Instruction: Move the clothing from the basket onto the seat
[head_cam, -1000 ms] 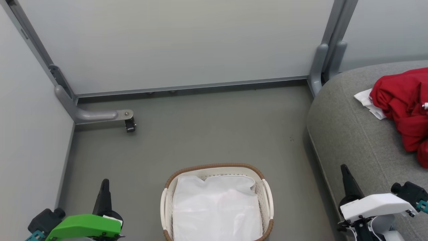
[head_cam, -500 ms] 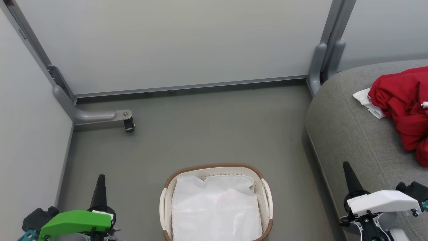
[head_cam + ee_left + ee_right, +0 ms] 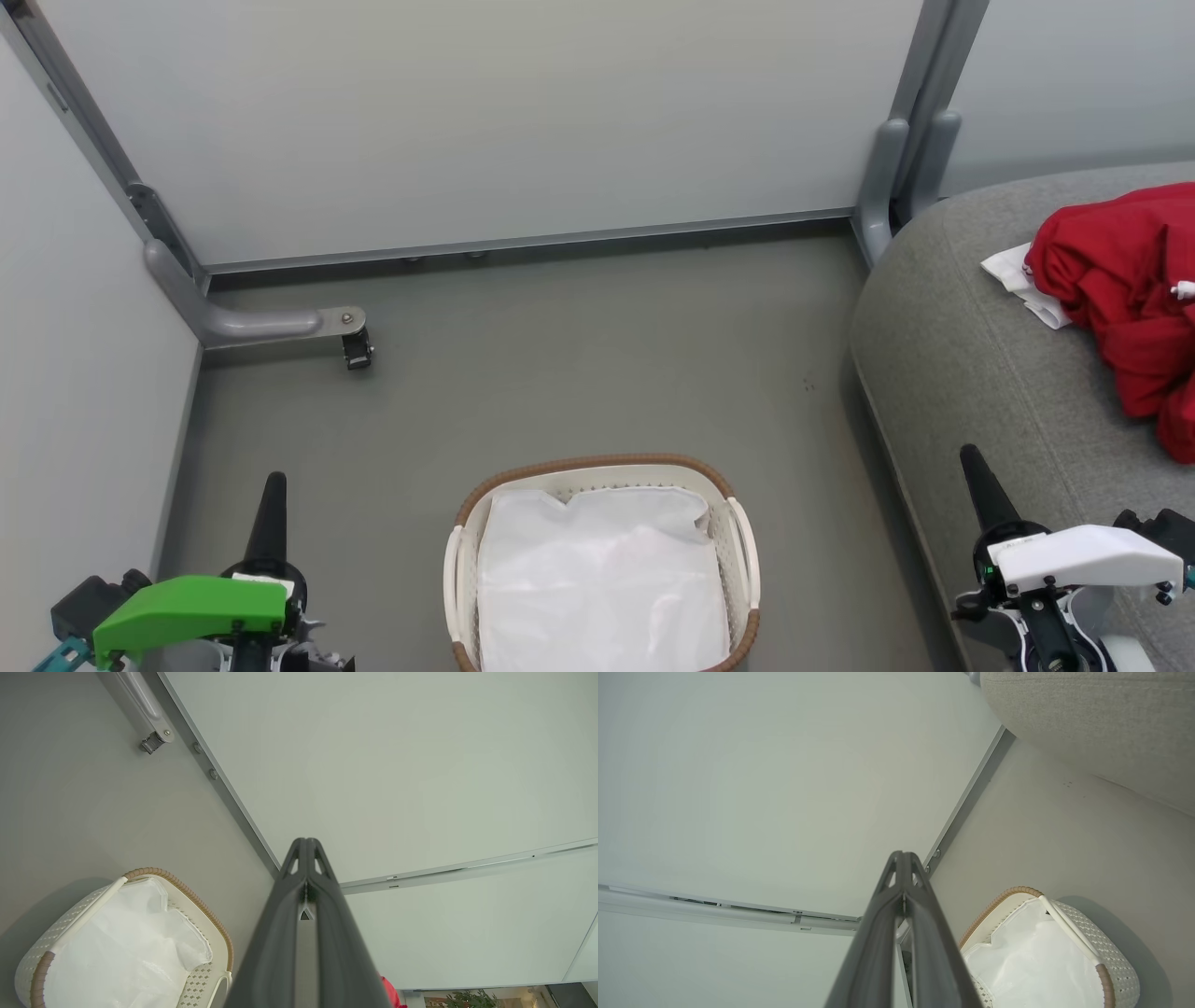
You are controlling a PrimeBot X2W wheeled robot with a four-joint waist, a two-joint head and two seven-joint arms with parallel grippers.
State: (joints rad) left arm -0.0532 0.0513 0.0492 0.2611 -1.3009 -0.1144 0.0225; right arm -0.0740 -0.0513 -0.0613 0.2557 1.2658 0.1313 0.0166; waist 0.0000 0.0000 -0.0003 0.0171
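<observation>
The red clothing [image 3: 1125,308] lies bunched on the grey seat [image 3: 980,373] at the right edge of the head view, with white trim at its left side. The basket [image 3: 738,546] stands on the floor at bottom centre and holds its white liner [image 3: 597,579]. My left gripper [image 3: 273,483] is shut and empty at the lower left, left of the basket. At the lower right, beside the seat's edge, my right gripper [image 3: 971,459] is shut and empty. Both wrist views show shut fingers [image 3: 306,877] [image 3: 902,877] with the basket [image 3: 187,896] [image 3: 1004,896] beside them.
Pale partition walls [image 3: 485,121] close off the back and left. A grey partition foot with a caster [image 3: 353,347] juts onto the floor at the left. Another grey post [image 3: 887,177] stands by the seat's far corner. Bare grey floor [image 3: 579,373] lies beyond the basket.
The head view has drifted slightly. My left gripper rose slightly in the frame; the right gripper shifted a little. The basket and the clothing stay put.
</observation>
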